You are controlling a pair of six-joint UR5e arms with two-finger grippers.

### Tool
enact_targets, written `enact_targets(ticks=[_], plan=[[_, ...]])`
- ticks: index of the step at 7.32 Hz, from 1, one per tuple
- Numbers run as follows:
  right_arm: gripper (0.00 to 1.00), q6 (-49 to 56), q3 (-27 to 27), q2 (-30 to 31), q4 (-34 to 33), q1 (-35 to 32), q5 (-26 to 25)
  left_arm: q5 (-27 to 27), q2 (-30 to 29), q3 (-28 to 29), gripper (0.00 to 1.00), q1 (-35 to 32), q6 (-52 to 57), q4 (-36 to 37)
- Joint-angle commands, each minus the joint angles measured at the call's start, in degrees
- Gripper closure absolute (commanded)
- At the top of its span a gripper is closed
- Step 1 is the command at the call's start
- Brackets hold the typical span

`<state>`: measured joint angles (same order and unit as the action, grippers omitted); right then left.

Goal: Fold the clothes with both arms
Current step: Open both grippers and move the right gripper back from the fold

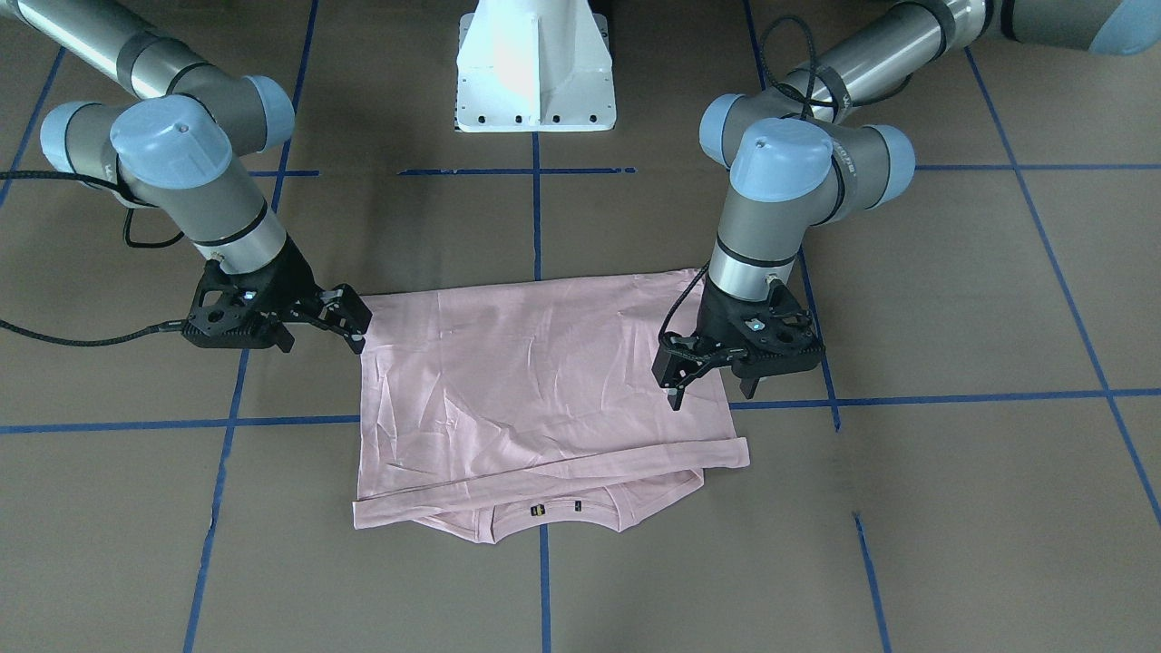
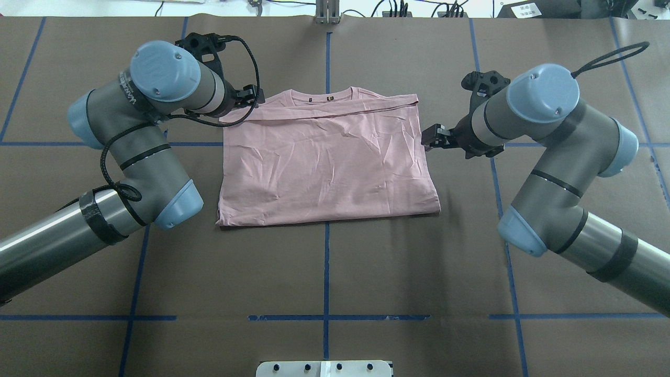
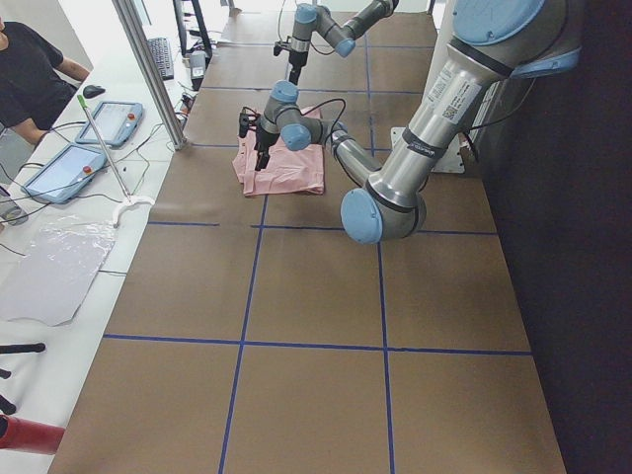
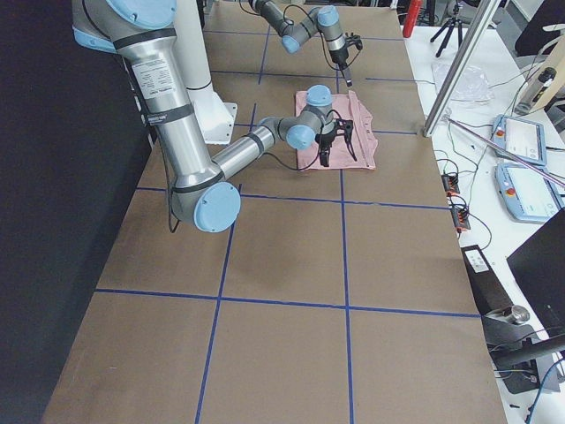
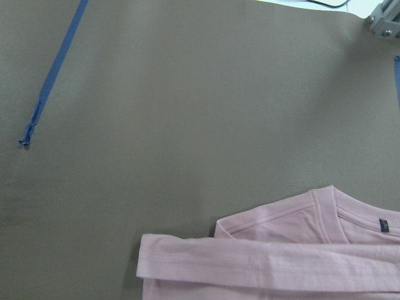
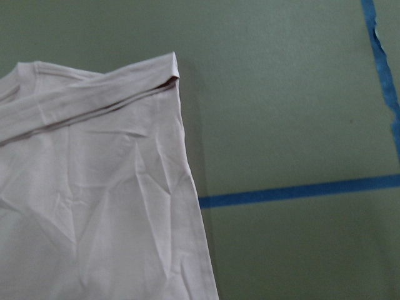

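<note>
The pale pink T-shirt (image 1: 535, 381) lies folded into a rough rectangle on the brown table, also seen from overhead (image 2: 324, 162). Its collar with a small dark label (image 2: 328, 98) points away from the robot. The dog print is hidden. My left gripper (image 1: 673, 376) is open and empty, hovering just over the shirt's edge on my left near the collar end (image 2: 255, 96). My right gripper (image 1: 360, 328) is open and empty beside the shirt's opposite edge (image 2: 428, 139). The wrist views show only the shirt's corners (image 5: 300, 262) (image 6: 94, 187), no fingers.
The white pedestal base (image 1: 535, 73) stands behind the shirt on the robot's side. Blue tape lines (image 2: 326, 272) grid the brown table. An operator (image 3: 30, 69), tablets (image 3: 59, 173) and a plastic sheet (image 3: 54, 272) are beyond the table's far side.
</note>
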<state>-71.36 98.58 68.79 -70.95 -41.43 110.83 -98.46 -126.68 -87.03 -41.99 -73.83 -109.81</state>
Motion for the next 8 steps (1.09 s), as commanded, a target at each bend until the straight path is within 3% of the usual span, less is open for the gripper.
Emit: enact_targets(ticks=[1, 8], plan=[[0.00, -1.59, 0.83, 0.82, -1.30, 6.42, -3.58, -0.07, 0.20, -0.95, 0.00, 0.59, -1.23, 0.04], [0.02, -0.44, -2.26, 0.38, -1.21, 7.50, -3.25, -0.07, 0.38, -1.48, 0.00, 0.68, -1.32, 0.04]])
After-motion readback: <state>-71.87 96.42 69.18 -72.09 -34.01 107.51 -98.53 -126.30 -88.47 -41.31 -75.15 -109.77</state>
